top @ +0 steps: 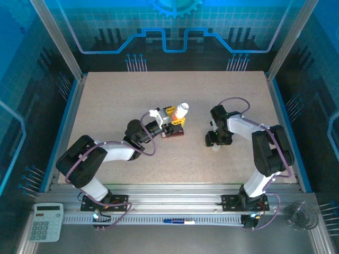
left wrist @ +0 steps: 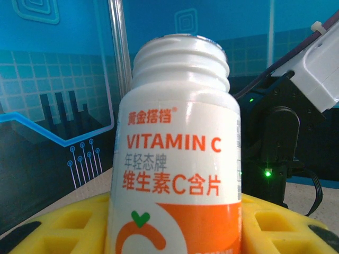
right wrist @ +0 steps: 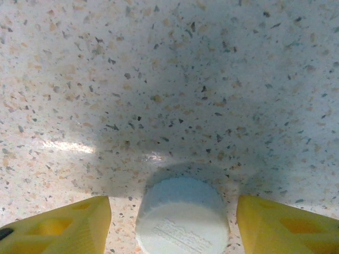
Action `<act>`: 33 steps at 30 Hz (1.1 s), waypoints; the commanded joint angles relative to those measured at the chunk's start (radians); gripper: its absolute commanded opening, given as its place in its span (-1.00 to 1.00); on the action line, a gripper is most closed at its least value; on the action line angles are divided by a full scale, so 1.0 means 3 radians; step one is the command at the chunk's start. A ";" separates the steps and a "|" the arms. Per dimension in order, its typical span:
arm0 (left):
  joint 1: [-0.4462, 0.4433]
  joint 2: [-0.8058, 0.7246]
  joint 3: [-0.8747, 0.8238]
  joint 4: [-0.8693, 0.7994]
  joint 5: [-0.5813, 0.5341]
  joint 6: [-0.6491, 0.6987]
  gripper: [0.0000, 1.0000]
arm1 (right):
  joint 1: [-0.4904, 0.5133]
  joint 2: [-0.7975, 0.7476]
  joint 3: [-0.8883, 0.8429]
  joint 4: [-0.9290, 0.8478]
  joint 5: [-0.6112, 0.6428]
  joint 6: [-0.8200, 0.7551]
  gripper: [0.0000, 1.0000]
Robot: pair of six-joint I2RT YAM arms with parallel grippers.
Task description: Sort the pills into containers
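Note:
My left gripper [top: 174, 114] is shut on a white vitamin C bottle [top: 183, 110] with an orange label, held above the table near its middle. In the left wrist view the bottle [left wrist: 177, 132] stands between the yellow fingers [left wrist: 79, 225], its threaded neck bare with no cap. The containers [top: 174, 132], a small dark reddish-brown strip, lie on the table just below that gripper. My right gripper [top: 216, 141] is low over a white cap [top: 216, 148]. The cap [right wrist: 183, 217] lies flat on the table between the open yellow fingers [right wrist: 63, 225], with a gap on each side. The pills are hidden.
The speckled table [top: 116, 100] is ringed by an aluminium frame and blue walls. A calculator [top: 46, 221] and a clear cup [top: 299, 214] sit off the table at the near corners. The right arm [left wrist: 275, 148] shows behind the bottle.

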 commanded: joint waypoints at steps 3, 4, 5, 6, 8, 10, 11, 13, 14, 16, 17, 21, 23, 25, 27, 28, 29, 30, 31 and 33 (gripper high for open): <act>-0.0023 0.0028 -0.0031 0.0165 -0.0040 0.0013 -1.00 | 0.0043 0.0062 0.0065 -0.0110 -0.0001 -0.0036 0.25; -0.0020 0.0028 -0.0032 0.0164 -0.0039 0.0012 -1.00 | 0.0043 0.0072 0.0064 -0.0112 -0.0005 -0.0036 0.25; -0.0022 0.0028 -0.0035 0.0163 -0.0039 0.0008 -1.00 | 0.0044 0.0088 0.0068 -0.0118 -0.0016 -0.0038 0.24; -0.0022 0.0028 -0.0032 0.0165 -0.0039 0.0006 -1.00 | 0.0044 0.0100 0.0071 -0.0123 -0.0020 -0.0041 0.22; -0.0024 0.0023 -0.0036 0.0164 -0.0039 -0.0005 -1.00 | 0.0046 0.0118 0.0077 -0.0128 -0.0029 -0.0041 0.20; -0.0024 0.0022 -0.0036 0.0166 -0.0039 -0.0012 -1.00 | 0.0044 0.0135 0.0093 -0.0133 -0.0031 -0.0041 0.17; -0.0023 0.0023 -0.0040 0.0163 -0.0034 -0.0013 -1.00 | 0.0047 0.0148 0.0098 -0.0133 -0.0034 -0.0044 0.15; -0.0023 0.0023 -0.0041 0.0163 -0.0034 -0.0022 -1.00 | 0.0045 0.0167 0.0111 -0.0146 -0.0041 -0.0047 0.12; -0.0022 0.0023 -0.0046 0.0163 -0.0030 -0.0028 -1.00 | 0.0045 0.0174 0.0118 -0.0142 -0.0042 -0.0047 0.10; -0.0023 0.0033 -0.0045 0.0163 -0.0015 -0.0038 -1.00 | 0.0047 0.0175 0.0122 -0.0139 -0.0049 -0.0047 0.05; -0.0023 0.0040 -0.0046 0.0163 0.0000 -0.0043 -1.00 | 0.0048 0.0172 0.0124 -0.0138 -0.0054 -0.0047 0.01; -0.0020 0.0058 -0.0038 0.0167 0.0036 -0.0071 -1.00 | 0.0048 0.0175 0.0117 -0.0128 -0.0092 -0.0052 -0.14; -0.0020 0.0065 -0.0031 0.0168 0.0043 -0.0083 -1.00 | 0.0048 0.0161 0.0109 -0.0123 -0.0103 -0.0053 -0.16; -0.0022 0.0068 -0.0031 0.0165 0.0067 -0.0085 -1.00 | 0.0048 0.0132 0.0098 -0.0103 -0.0109 -0.0053 -0.18; -0.0023 0.0072 -0.0031 0.0167 0.0117 -0.0067 -1.00 | 0.0048 0.0064 0.0082 -0.0088 -0.0127 -0.0044 -0.19; -0.0025 0.0070 -0.0035 0.0167 0.0138 -0.0054 -1.00 | 0.0048 0.0040 0.0081 -0.0083 -0.0140 -0.0037 -0.19; -0.0023 0.0074 -0.0031 0.0170 0.0150 -0.0053 -1.00 | 0.0048 0.0014 0.0077 -0.0077 -0.0143 -0.0037 -0.19; -0.0022 0.0079 -0.0031 0.0164 0.0146 -0.0057 -1.00 | 0.0048 -0.0008 0.0082 -0.0074 -0.0156 -0.0036 -0.18; -0.0023 0.0081 -0.0031 0.0167 0.0128 -0.0070 -1.00 | 0.0048 -0.0007 0.0099 -0.0081 -0.0167 -0.0039 -0.18; -0.0023 0.0084 -0.0031 0.0163 0.0109 -0.0073 -1.00 | 0.0048 0.0015 0.0122 -0.0092 -0.0175 -0.0050 -0.11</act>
